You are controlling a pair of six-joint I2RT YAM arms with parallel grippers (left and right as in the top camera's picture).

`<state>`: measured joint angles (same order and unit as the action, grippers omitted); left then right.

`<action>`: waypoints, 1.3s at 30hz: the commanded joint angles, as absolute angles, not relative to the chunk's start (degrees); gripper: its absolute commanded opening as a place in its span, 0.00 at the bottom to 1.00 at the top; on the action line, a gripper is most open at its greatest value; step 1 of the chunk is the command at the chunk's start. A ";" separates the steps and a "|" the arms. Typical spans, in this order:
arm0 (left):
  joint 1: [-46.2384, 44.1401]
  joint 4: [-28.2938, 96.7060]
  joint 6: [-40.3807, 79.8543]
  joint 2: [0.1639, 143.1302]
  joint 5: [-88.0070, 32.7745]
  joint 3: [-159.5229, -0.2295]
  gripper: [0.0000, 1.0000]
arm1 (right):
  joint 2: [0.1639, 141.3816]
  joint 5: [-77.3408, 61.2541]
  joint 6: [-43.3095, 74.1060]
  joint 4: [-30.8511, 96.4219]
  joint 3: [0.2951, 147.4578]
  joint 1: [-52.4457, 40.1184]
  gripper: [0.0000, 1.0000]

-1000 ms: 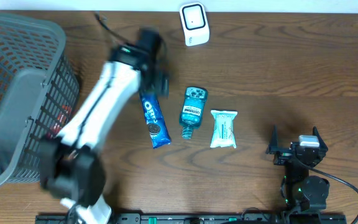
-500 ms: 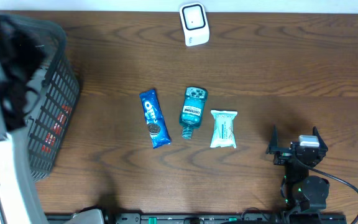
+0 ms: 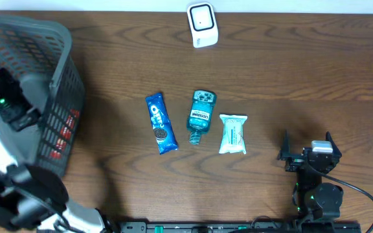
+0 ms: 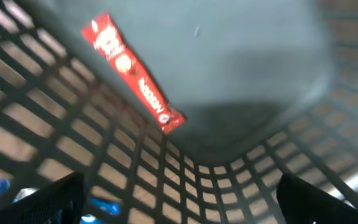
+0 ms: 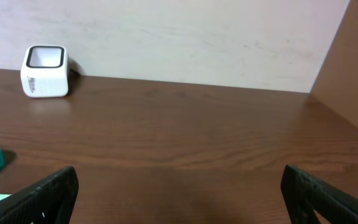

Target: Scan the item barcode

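A red snack packet (image 4: 135,74) lies on the grey floor of the mesh basket (image 3: 57,71) at the table's left. My left gripper (image 4: 182,208) hangs open inside the basket above that packet, touching nothing; in the overhead view the left gripper (image 3: 13,109) is a dark shape within the basket. The white barcode scanner (image 3: 202,24) stands at the far edge, also seen as the scanner (image 5: 44,71) in the right wrist view. My right gripper (image 5: 179,199) rests open near the front right, empty.
Three items lie in a row mid-table: a blue Oreo pack (image 3: 160,123), a teal mouthwash bottle (image 3: 201,115) and a white wipes pack (image 3: 232,134). The basket walls close round my left gripper. A pale wall stands behind the scanner.
My left arm has swung from above the blue Oreo pack leftward into the basket, jaws open throughout. The right arm and the three items on the table have not moved.
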<state>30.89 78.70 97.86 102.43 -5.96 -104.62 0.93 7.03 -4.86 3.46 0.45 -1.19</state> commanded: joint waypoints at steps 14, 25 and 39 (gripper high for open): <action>30.46 75.11 106.80 124.27 -8.10 -104.09 0.98 | 0.43 6.76 -5.21 3.64 0.32 -0.80 0.99; 30.30 73.32 98.10 128.62 -0.36 -102.17 0.98 | 0.43 6.76 -5.21 3.64 0.32 -0.80 0.99; 28.12 72.69 97.69 128.60 -0.47 -97.19 0.98 | 0.43 6.76 -5.21 3.64 0.32 -0.80 0.99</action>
<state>29.04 71.66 98.50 125.99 -0.43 -99.79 0.93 7.03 -4.86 3.46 0.45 -1.19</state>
